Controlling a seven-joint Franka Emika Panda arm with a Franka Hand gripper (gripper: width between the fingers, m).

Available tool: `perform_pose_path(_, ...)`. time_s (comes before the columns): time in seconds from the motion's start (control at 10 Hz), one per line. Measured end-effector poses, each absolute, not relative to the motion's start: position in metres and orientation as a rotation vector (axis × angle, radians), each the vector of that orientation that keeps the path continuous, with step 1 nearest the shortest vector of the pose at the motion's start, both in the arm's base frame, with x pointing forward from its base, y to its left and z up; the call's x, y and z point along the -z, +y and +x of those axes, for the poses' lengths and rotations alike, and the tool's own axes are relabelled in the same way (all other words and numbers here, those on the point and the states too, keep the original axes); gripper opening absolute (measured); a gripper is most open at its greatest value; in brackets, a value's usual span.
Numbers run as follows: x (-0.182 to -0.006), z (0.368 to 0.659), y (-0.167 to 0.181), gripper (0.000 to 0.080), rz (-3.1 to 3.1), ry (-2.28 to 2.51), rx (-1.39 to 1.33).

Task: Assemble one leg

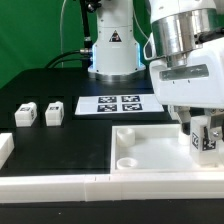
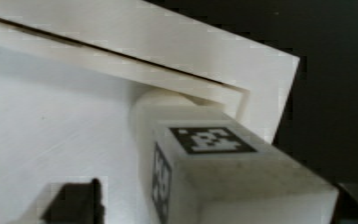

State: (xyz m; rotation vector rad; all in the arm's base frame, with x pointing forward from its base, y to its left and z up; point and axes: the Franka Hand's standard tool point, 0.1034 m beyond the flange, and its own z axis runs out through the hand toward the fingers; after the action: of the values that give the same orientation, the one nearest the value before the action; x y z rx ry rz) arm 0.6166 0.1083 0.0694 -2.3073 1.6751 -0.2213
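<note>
A black desk (image 1: 60, 85) lies before a green backdrop (image 1: 20, 30). My pincer (image 1: 205, 140) is opening around the leg (image 1: 206, 143), which is at the exterior view's right, over the corner of the white panel (image 1: 160, 150). The leg's long axis stands close to upright, and a black-and-white square tag faces the exterior camera. I cannot tell whether its lower end touches the panel. Well apart, two more small blocks (image 1: 27, 113) (image 1: 53, 114) sit beside the marker board (image 1: 90, 104). My base (image 1: 113, 55) carries a warning triangle (image 1: 113, 38).
</note>
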Motion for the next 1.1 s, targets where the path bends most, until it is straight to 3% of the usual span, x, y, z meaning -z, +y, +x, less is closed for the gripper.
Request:
perform_pose_path(0.1,-0.07,0.616,0.11,0.0623,-2.318,1.659,0.224)
perform_pose_path(0.2,-0.07,0.616,0.112,0.0642,-2.466,1.462,0.26)
perform_pose_path(1.1,-0.075,0.622,0.121,0.0649,-3.034,-0.092,0.375)
